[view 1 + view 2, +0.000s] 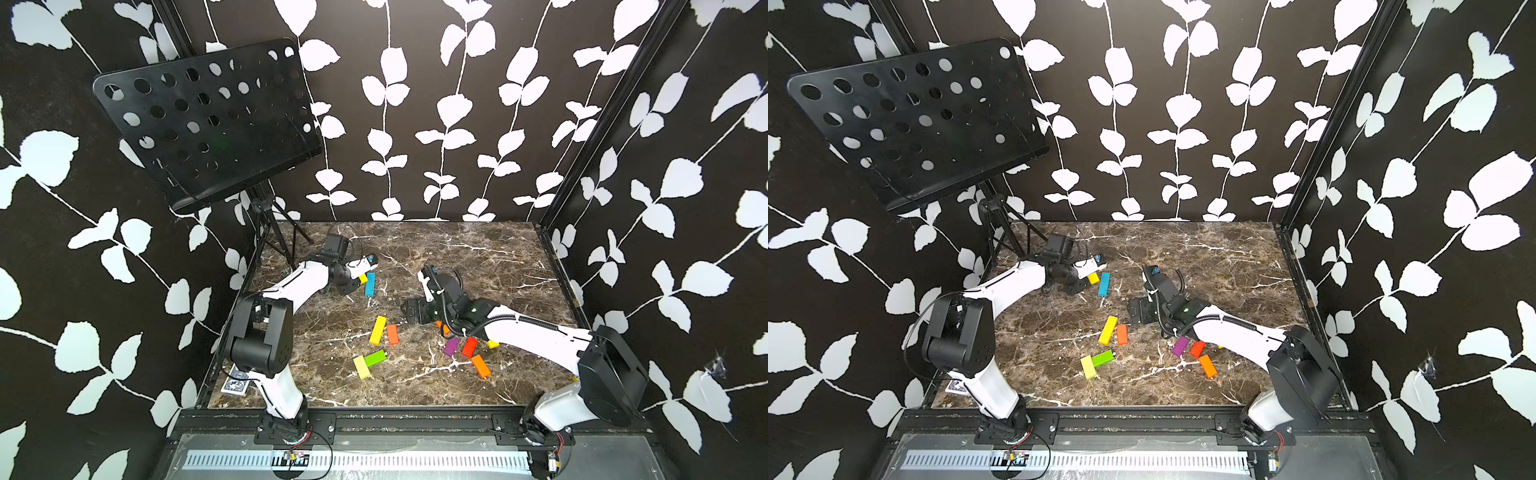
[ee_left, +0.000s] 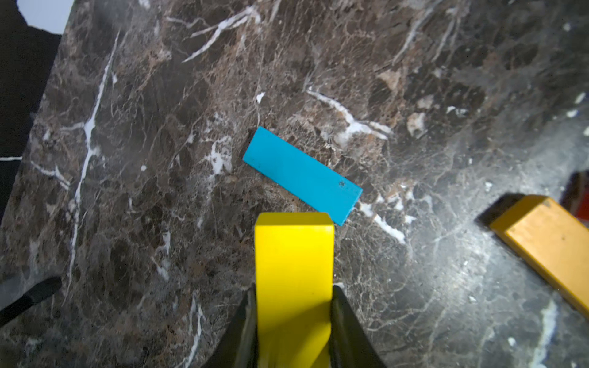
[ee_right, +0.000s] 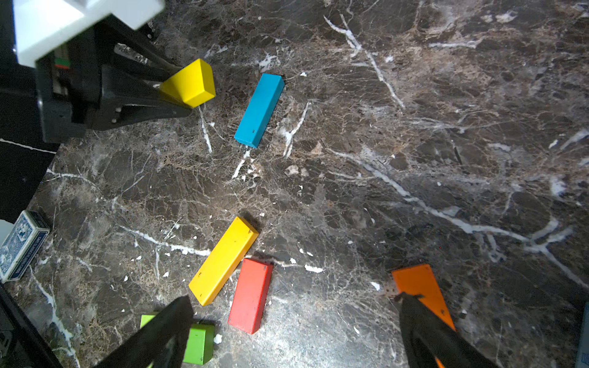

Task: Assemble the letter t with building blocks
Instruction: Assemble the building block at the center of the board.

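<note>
In a top view, the left hand (image 1: 360, 276) clamped a yellow block (image 1: 363, 279) just beside a blue block (image 1: 370, 284) at the counter's (image 1: 478, 257) far left. Left wrist: fingers (image 2: 247, 325) pinched its sides. Right wrist: the right hand (image 3: 294, 299) gaped wide above scattered blocks (image 3: 223, 259).

— What stands at the back?
— A black perforated music stand (image 1: 208, 120) on a tripod, at the marbled surface's (image 1: 478, 257) far corner.
— And nearer?
— A blue card box (image 3: 22, 245), lying flat at the edge.
</note>
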Motion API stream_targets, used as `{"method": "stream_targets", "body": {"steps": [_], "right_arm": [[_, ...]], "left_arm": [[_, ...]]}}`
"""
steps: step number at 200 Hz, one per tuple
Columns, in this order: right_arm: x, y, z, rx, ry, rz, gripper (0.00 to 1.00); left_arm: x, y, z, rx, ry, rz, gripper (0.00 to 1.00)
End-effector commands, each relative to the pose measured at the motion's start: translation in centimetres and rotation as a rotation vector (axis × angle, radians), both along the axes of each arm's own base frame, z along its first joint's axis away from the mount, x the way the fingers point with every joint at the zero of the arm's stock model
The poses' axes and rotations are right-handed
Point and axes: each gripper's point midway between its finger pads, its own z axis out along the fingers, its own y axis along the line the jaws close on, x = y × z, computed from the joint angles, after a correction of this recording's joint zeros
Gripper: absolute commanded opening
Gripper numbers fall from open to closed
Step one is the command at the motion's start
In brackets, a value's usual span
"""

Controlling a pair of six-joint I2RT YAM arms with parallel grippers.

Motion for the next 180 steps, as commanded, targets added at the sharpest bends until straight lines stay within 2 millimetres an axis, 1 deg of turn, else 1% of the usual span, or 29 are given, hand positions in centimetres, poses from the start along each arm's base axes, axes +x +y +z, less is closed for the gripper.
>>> {"method": "stream_targets", "body": {"steps": [1,15,26,74,92,107,153,180], "right_arm": [[0.4,-0.2,1.7,0.032,-0.038,-0.003,0.99],[0.4,-0.4,1.6,0.034,-0.038,-0.008,0.99],[0.3,-0.4,1.5,0.036,-0.037,-0.008,0.99],[0.2,-0.9,1.2,0.025,-0.031,-0.015,0.99],[0.3,-1.1,1.1,0.017,-0.033,-0.019,0.99],[0.3,-1.2,0.9,0.014,-0.030,-0.023,0.99],[0.5,-1.2,0.4,0.016,-0.019,-0.030,0.99],[0.4,-1.4,0.0,0.009,-0.012,-0.031,0.99]], "left_arm": [[-0.1,-0.4,0.7,-0.064,0.033,-0.126,0.00],[-0.2,-0.4,1.0,-0.089,0.064,-0.181,0.00],[-0.7,-0.2,0.6,-0.073,0.090,-0.237,0.00],[0.0,0.7,-1.4,0.032,0.096,-0.344,0.00],[-0.2,0.9,-2.1,0.066,0.081,-0.419,0.00],[0.4,0.9,-2.5,0.072,0.060,-0.420,0.00],[1.5,1.0,-3.4,0.095,0.070,-0.432,0.00],[2.4,1.3,-4.1,0.129,0.058,-0.430,0.00]]}}
